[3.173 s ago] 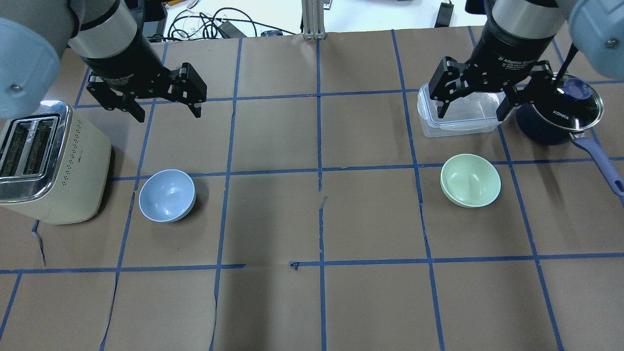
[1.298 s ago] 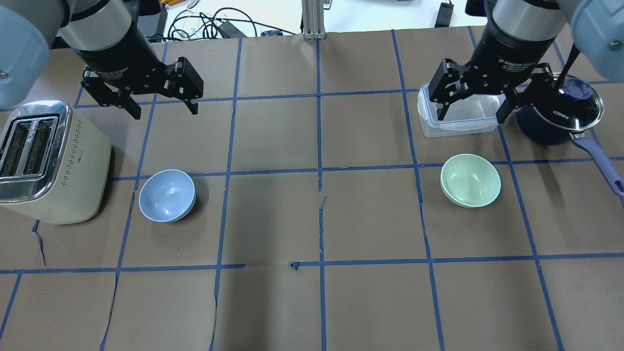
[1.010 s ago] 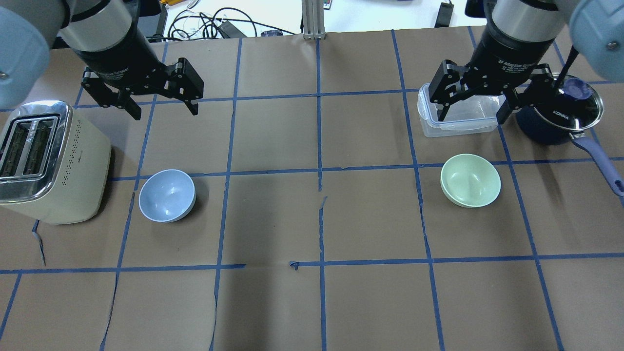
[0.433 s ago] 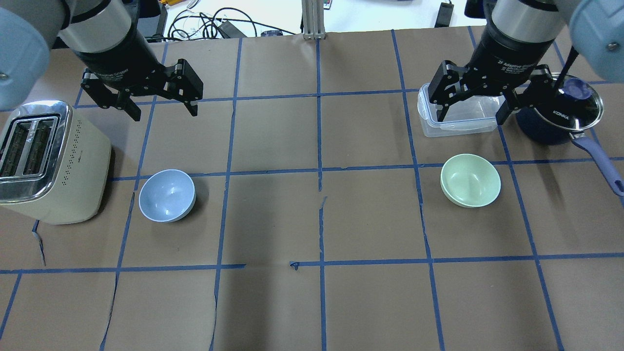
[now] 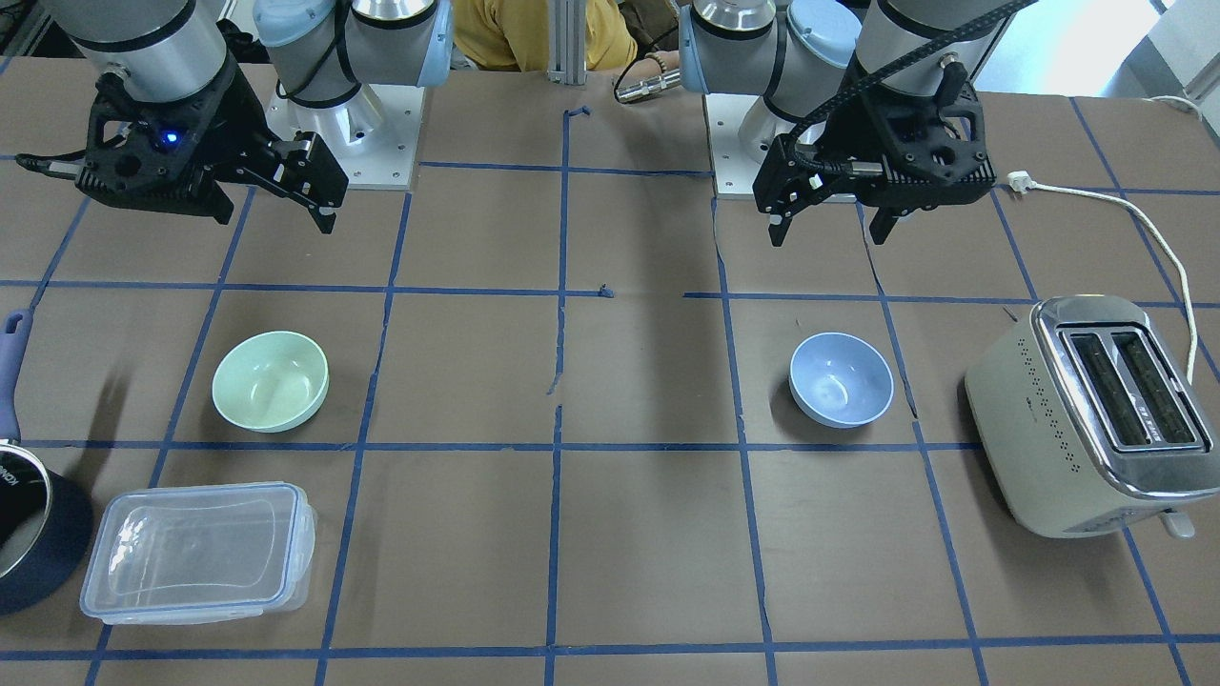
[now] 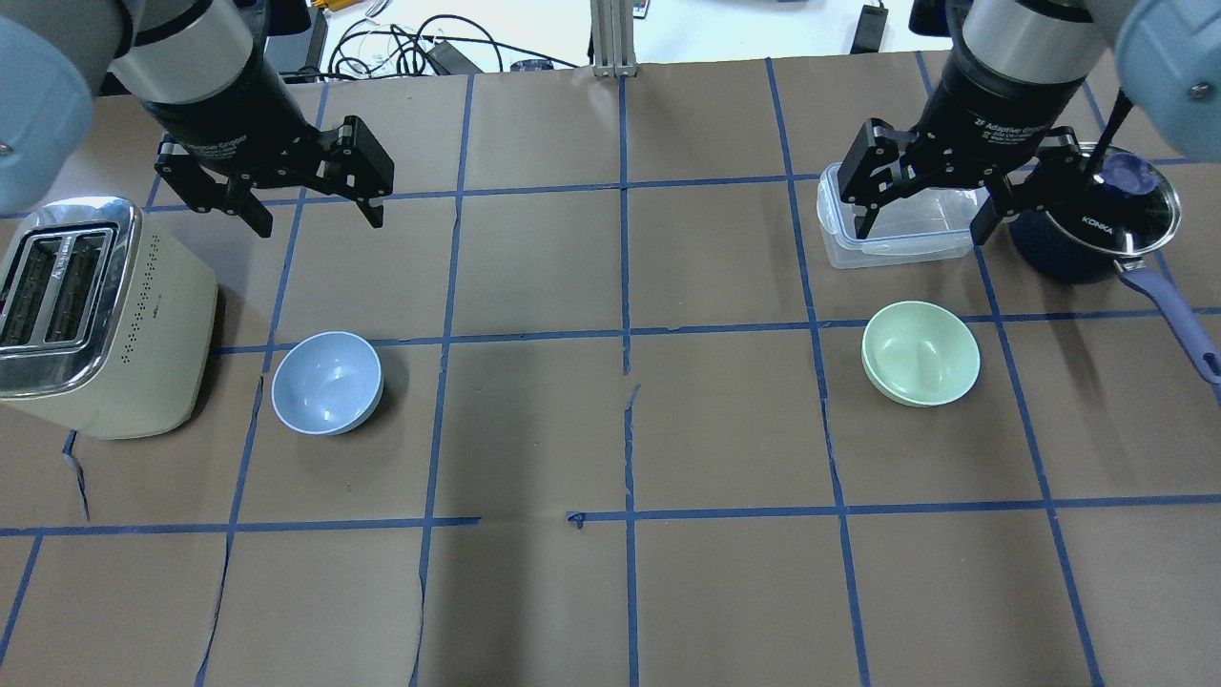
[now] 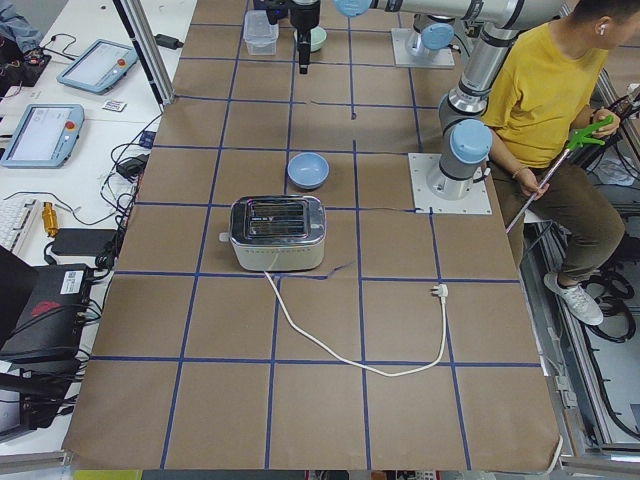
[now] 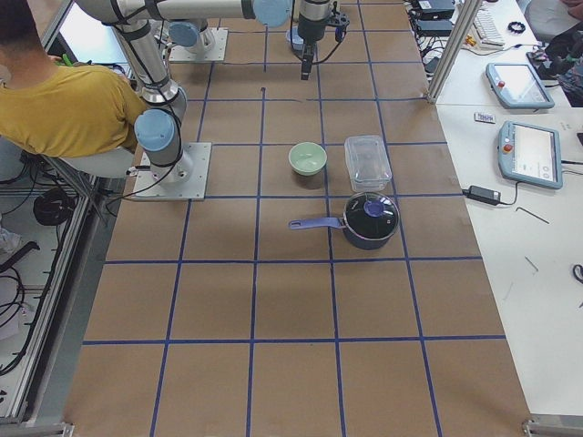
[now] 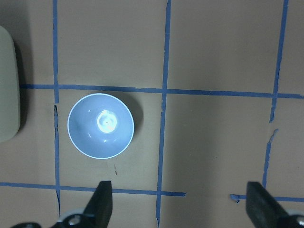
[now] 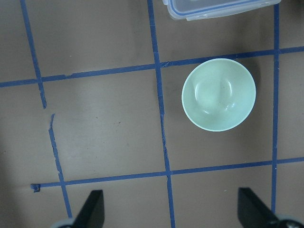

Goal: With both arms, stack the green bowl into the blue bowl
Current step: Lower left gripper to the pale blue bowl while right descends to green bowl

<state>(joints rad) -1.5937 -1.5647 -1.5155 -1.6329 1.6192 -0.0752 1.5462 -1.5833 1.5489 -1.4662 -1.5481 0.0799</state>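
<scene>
Nearest to the robot, only bare squares of the table [image 6: 725,429] are seen. Next, the two bowls are found in one row, well apart and both upright with the mouth up. The blue bowl [image 6: 327,383] is placed on the left side, just beside the toaster [image 6: 124,353] but not touching it. The green bowl [image 6: 920,353] is placed on the right side. Neither bowl is held or touched.

The left gripper [image 6: 318,221] is held high above the table, with its fingers spread wide and nothing between them. In the left wrist view the blue bowl is seen ahead of the fingertips and a little to one side. The right gripper [image 6: 922,232] is held in the same way, fingers wide apart and empty, and the green bowl is seen ahead of it in the right wrist view.

Compared with three seconds ago, only a small shift of the left gripper is noted, toward the toaster side. The right gripper is almost not moved, the bowls are not moved at all, and the spread of the fingers is not changed. From this it is judged that no approach is begun yet, and the whole task is still to be done.

Farthest, beyond the green bowl, a clear box [image 6: 901,240] and a pot [image 6: 1068,262] with a glass lid are standing.
</scene>
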